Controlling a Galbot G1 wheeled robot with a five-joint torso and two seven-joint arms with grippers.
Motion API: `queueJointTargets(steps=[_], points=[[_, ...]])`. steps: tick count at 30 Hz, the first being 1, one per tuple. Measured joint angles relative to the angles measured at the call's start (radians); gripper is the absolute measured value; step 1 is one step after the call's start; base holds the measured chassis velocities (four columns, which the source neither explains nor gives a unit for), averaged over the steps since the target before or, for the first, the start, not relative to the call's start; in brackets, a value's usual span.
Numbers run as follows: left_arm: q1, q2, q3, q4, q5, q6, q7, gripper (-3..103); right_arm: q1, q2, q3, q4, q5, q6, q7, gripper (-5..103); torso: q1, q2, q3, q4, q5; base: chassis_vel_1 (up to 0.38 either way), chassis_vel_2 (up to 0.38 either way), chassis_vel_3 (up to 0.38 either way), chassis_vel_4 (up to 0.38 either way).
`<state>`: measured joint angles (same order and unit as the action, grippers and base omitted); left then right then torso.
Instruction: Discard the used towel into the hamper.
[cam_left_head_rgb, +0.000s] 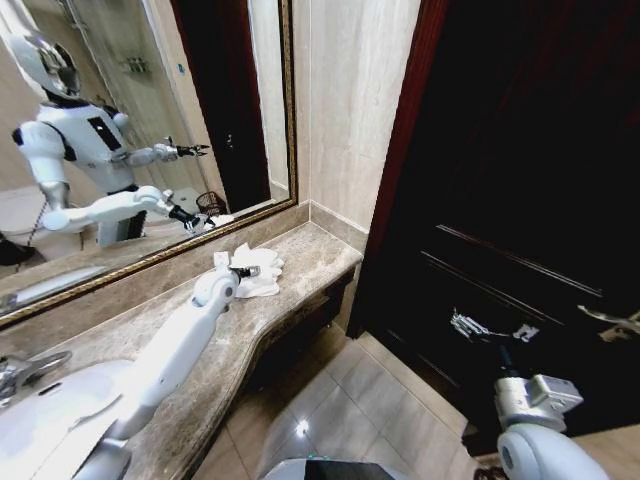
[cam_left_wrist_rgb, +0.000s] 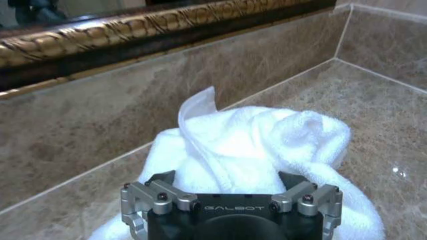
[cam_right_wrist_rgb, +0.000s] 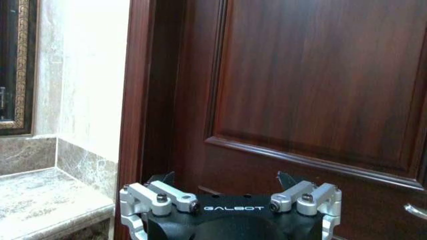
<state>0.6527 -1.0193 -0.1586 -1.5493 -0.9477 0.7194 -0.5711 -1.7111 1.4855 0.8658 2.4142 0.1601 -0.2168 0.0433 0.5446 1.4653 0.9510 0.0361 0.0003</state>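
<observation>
1. Your left end effector (cam_left_head_rgb: 258, 271) sits at the white towel (cam_left_head_rgb: 256, 273) on the marble worktop (cam_left_head_rgb: 310, 255). In the left wrist view its jaws stand spread wide, one to each side of the towel (cam_left_wrist_rgb: 257, 150), with the cloth bunched between them. You cannot tell from these pictures whether the fingertips press the cloth or only flank it; nothing is lifted.
2. Your right end effector (cam_left_head_rgb: 490, 328) hangs in free air before the dark wooden door (cam_left_head_rgb: 520, 180). The right wrist view shows its jaws apart with nothing between them, pointing at the door panel (cam_right_wrist_rgb: 320, 85).
3. Count: one towel, crumpled in a loose heap with one corner standing up, lying near the worktop's far end just below the gold-framed mirror (cam_left_head_rgb: 150, 130). One worktop, one mirror, one door. You have two arms in view.
4. Your left arm (cam_left_head_rgb: 175, 350) is stretched out long and nearly straight, running low over the worktop from the lower left toward the towel, wrist level with the cloth.
5. Your right arm (cam_left_head_rgb: 535, 420) is raised at the lower right, its forearm pointing up and forward toward the door, well apart from the worktop.
6. The mirror reflects both arms reaching forward.
</observation>
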Motion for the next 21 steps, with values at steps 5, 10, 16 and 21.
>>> queueJointTargets(steps=[5, 10, 16, 21], points=[[-0.032, -0.021, 0.038, 0.051, 0.0, 0.001, 0.017, 100, -0.001, 0.001, 0.004, -0.005, 0.001, 0.007, -0.001, 100, 0.0, 0.0, 0.0, 0.0002, -0.0001, 0.0, 0.0, 0.0, 0.0], [-0.045, -0.047, 0.052, 0.078, 0.009, 0.0, 0.022, 100, 0.0, -0.005, 0.01, -0.005, 0.007, 0.008, -0.001, 100, 0.0, 0.0, 0.0, 0.0, -0.0001, 0.0, 0.0, 0.0, 0.0], [-0.046, -0.069, 0.058, 0.095, 0.03, -0.004, 0.032, 100, 0.001, -0.013, 0.017, -0.005, 0.017, 0.008, 0.002, 100, 0.0, 0.0, 0.0, 0.0, 0.0001, 0.0, 0.0, 0.0, 0.0], [-0.039, -0.071, 0.06, 0.093, 0.042, -0.026, 0.04, 97, 0.003, -0.015, 0.017, -0.011, 0.018, 0.013, 0.005, 100, 0.0, 0.0, 0.0, 0.0, 0.0, 0.0, 0.0, 0.0, 0.0]])
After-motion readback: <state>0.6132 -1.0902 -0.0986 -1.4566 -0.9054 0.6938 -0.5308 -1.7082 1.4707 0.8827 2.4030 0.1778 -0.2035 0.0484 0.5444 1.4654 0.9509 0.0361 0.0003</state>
